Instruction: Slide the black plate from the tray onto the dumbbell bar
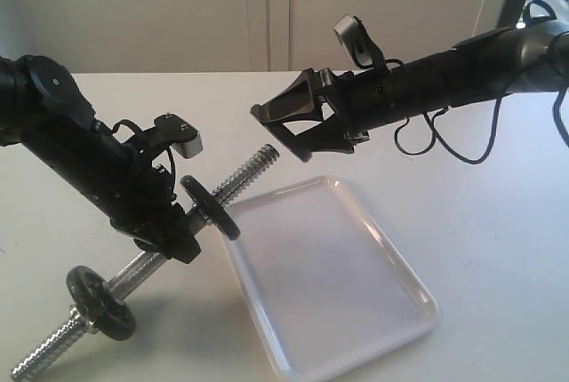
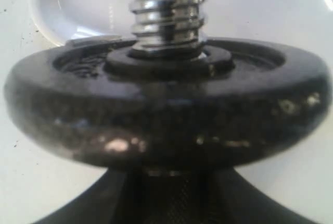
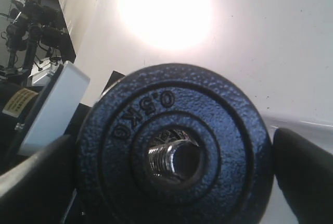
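The black plate (image 3: 174,146), stamped 0.5KG, sits upright between the two fingers of my right gripper (image 3: 171,182), which is shut on its rim. Through its centre hole I see the threaded tip of the dumbbell bar (image 3: 169,159). From outside, the right gripper (image 1: 278,133) hovers just off the bar's raised end (image 1: 267,153). My left gripper (image 1: 173,231) is shut on the smooth middle of the tilted bar (image 1: 240,178). One worn disc (image 1: 211,207) sits on the bar just above the left gripper, a second (image 1: 100,302) near the low end. The white tray (image 1: 391,258) holds nothing.
The bar's lower threaded end (image 1: 36,360) rests near the table's front left edge. A loose black cable (image 1: 444,147) hangs under the right arm. The worn disc (image 2: 166,109) fills the left wrist view, with the tray's corner (image 2: 78,5) behind it.
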